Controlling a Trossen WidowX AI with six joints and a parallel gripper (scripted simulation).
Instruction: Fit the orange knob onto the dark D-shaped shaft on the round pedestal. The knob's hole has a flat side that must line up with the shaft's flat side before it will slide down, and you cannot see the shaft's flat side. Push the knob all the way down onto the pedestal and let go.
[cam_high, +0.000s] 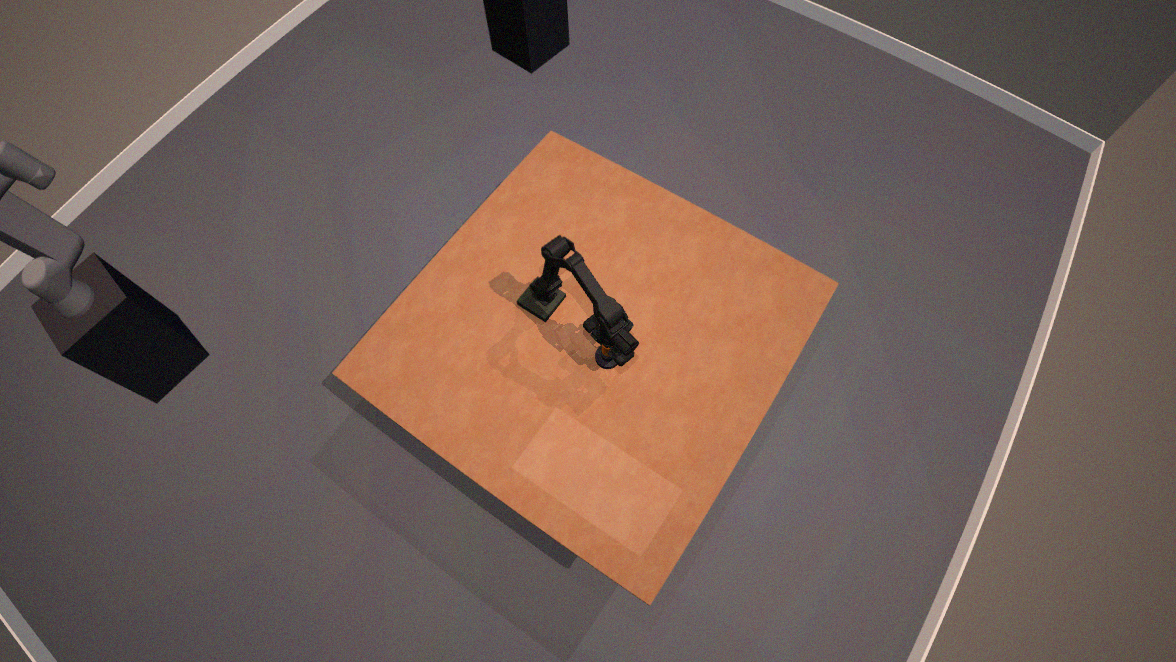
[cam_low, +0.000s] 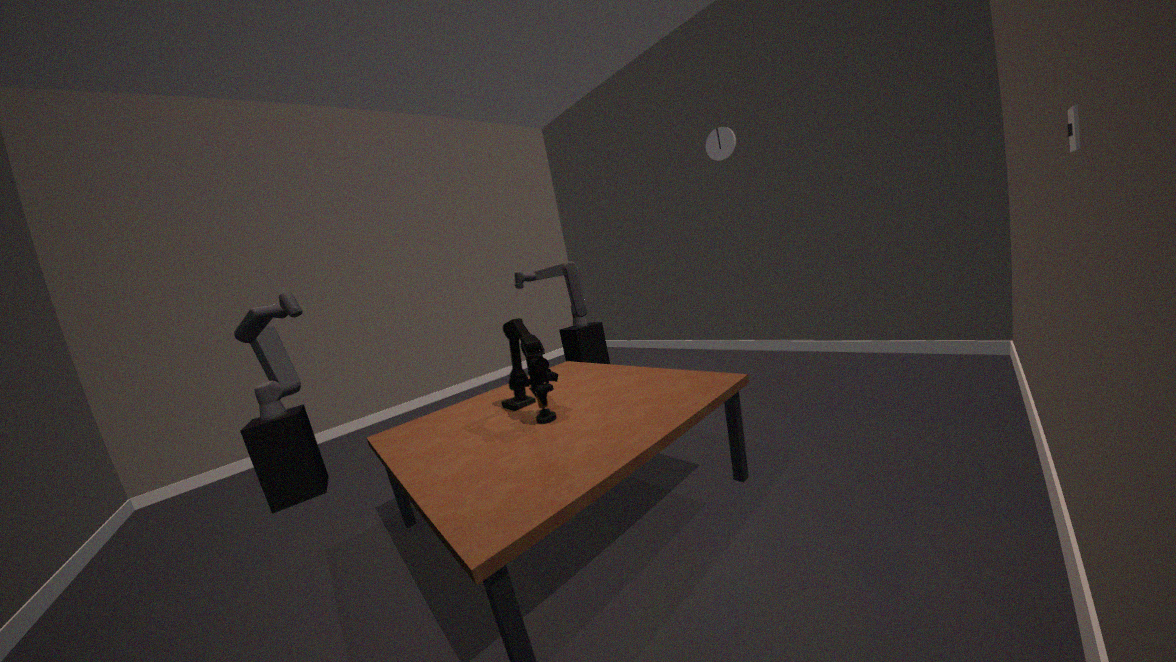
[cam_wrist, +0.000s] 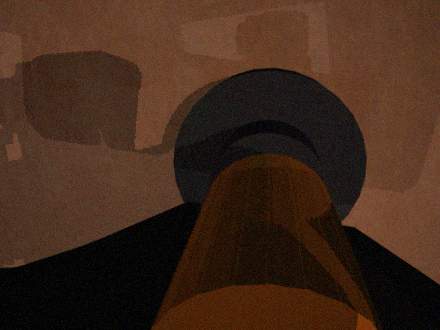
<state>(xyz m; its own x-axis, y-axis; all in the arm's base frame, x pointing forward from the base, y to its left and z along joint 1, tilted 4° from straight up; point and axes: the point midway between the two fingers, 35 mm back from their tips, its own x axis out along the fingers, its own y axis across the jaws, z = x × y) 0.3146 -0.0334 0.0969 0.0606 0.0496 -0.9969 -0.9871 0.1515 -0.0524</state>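
Floor space on the left carries a black block (cam_high: 139, 337) (cam_low: 283, 456) with a grey arm (cam_high: 37, 226) (cam_low: 275, 357) on it, well apart from the table (cam_high: 699, 287) (cam_low: 576, 460) and no concern of mine. Moving right, my own black arm (cam_high: 590, 287) (cam_low: 515, 353) rises from its base, reaches over and points its gripper (cam_high: 611, 350) (cam_low: 542, 395) (cam_wrist: 267, 228) down at the work. I have the claw partway open, its fingers closed firmly on the orange knob (cam_high: 605, 350) (cam_low: 540, 404) (cam_wrist: 265, 250). That knob is over the round pedestal (cam_high: 601, 361) (cam_low: 545, 417) (cam_wrist: 270, 95), whose dark disc shows beyond its lower end on my wrist view. The shaft is hidden from me, so I can't tell whether the hole has caught it.

I judge this to be the lining-up step, with the knob not yet seated. Next I'd want a light downward press and a slow twist of the wrist, feeling for the flats to meet, then a straight push to the pedestal before I let go. Pressing hard while misaligned could tilt the knob or make it slip in my fingers.
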